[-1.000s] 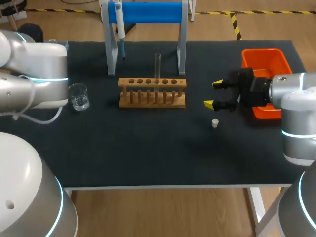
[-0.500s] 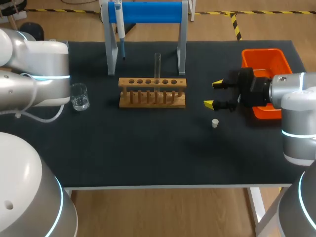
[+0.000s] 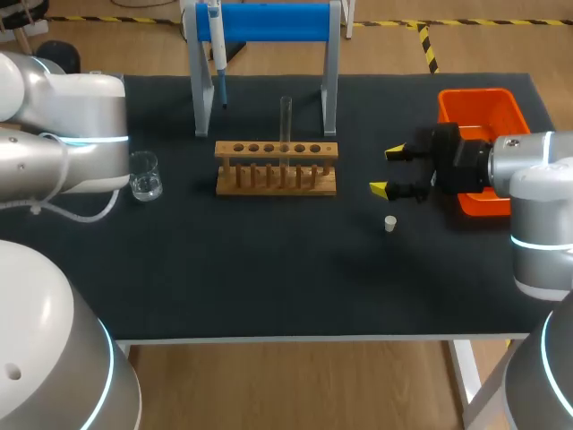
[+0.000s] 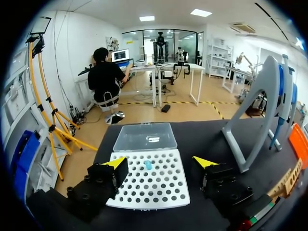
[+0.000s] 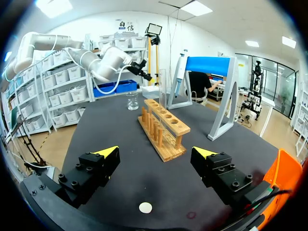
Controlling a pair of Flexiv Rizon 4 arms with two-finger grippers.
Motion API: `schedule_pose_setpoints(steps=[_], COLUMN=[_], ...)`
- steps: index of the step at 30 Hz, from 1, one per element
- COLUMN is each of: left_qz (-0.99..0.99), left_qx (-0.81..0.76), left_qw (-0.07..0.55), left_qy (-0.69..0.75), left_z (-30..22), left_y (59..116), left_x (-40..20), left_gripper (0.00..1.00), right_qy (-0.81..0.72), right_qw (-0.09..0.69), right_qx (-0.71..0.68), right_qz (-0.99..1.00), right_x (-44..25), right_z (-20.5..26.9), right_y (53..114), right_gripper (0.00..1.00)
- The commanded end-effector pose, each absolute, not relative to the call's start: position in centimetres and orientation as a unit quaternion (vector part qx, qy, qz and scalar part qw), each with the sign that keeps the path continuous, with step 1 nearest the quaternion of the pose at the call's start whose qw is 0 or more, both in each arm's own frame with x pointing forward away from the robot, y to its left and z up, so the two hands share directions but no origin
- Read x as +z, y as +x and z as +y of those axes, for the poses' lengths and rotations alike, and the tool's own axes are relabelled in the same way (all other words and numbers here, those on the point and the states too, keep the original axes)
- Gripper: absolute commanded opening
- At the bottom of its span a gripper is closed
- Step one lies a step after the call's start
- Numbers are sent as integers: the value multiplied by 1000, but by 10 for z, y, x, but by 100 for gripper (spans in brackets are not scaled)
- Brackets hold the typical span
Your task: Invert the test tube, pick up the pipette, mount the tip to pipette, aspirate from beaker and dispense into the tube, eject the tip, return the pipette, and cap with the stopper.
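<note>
Head view puts the pipette (image 3: 215, 36) hanging on its stand (image 3: 269, 22), the tube (image 3: 286, 121) upright in the rack (image 3: 276, 170), and the stopper (image 3: 390, 223) lying on the tabletop (image 3: 269, 269). Both your jaws stand open and empty, the left above the tip box (image 4: 147, 185) and the right near the stopper. Picking up the pipette looks next. Grip its body squarely and lift it straight off the stand, so it cannot swing.
</note>
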State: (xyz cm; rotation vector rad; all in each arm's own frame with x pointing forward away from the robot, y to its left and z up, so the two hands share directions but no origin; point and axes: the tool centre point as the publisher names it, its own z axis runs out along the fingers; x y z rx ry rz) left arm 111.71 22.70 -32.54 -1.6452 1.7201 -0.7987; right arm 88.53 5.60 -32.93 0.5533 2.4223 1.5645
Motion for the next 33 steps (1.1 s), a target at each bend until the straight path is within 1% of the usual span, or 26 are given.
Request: schedule_pose_setpoints(steps=[1,2,4,6,12,26,33], left_qz=[652,652,651,647,643,641,644], left_qx=[-300,-300,-299,-314,-322,-318,-316], left_qw=[308,308,308,316,318,312,311], left_qy=[-624,-625,-626,-619,-618,-625,-624], left_z=[229,231,232,232,233,235,234], left_y=[1121,1122,1124,1125,1126,1125,1129], left_x=[-327,-328,-329,-330,-332,-345,-347], left_gripper=[87,83,82,87,82,84,81], right_qy=[187,187,187,187,187,187,187], right_qw=[103,103,103,103,103,103,103], right_qx=[531,531,531,531,531,531,531], right_qz=[820,820,820,820,820,820,820], right_x=[-330,-330,-330,-330,-330,-330,-330], right_z=[55,55,55,55,55,55,55], right_y=[885,885,885,885,885,885,885], right_gripper=[100,100,100,100,100,100,100])
